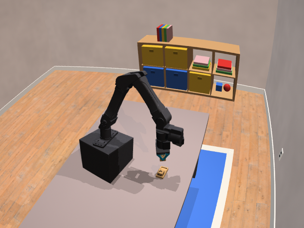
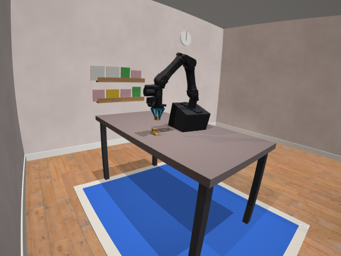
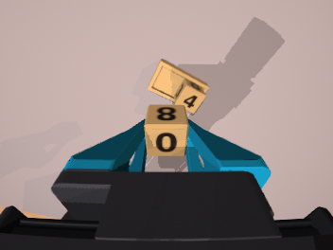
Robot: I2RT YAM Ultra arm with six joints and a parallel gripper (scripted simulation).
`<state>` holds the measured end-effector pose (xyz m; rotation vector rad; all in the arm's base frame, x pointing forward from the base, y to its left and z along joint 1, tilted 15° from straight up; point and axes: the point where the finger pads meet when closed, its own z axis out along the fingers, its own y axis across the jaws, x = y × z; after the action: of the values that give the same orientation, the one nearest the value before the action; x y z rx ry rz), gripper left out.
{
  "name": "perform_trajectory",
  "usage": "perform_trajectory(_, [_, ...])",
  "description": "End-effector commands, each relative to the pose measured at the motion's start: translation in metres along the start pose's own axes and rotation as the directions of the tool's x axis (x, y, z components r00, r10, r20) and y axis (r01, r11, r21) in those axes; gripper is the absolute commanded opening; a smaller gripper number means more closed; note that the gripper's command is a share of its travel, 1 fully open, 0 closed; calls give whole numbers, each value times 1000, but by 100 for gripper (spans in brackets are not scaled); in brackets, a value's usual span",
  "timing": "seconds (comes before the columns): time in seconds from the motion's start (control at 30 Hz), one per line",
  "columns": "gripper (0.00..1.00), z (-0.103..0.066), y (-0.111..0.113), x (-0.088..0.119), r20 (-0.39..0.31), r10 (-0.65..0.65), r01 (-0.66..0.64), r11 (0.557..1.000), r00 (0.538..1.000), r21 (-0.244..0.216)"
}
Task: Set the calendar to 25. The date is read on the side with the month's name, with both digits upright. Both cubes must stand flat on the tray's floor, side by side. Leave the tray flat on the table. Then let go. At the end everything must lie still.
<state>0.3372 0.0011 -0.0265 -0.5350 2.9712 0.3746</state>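
One wooden cube (image 3: 166, 136), its 8 and 0 faces shown to the wrist camera, is clamped between the teal fingers of the gripper (image 1: 162, 157), which is held above the table (image 1: 73, 201). Just below it, the tray (image 1: 162, 171) is seen lying on the table near the edge beside the blue rug (image 1: 208, 186), with the second cube (image 3: 192, 97), showing a 4, seated in one end.

We see our gripper (image 3: 166, 142) clamping a wooden cube (image 3: 166, 130) showing 8 and 0, above the tray (image 3: 171, 82) holding a cube marked 4 (image 3: 193, 100).
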Motion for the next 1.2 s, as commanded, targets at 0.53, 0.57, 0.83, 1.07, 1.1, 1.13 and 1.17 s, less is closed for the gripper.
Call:
perform_trajectory(0.53, [27,-5,0,-4,6,-634,634,773,773,15])
perform_trajectory(0.57, [27,-5,0,-4,5,-675,675,738,738,15])
perform_trajectory(0.83, [27,-5,0,-4,2,-830,830,557,557,16])
perform_trajectory(1.07, [27,-5,0,-4,0,-884,884,467,467,16])
perform_trajectory(1.1, [27,-5,0,-4,0,-886,886,464,464,16])
perform_trajectory(1.13, [27,-5,0,-4,0,-887,887,462,462,16])
perform_trajectory(1.17, [27,-5,0,-4,0,-887,887,462,462,16])
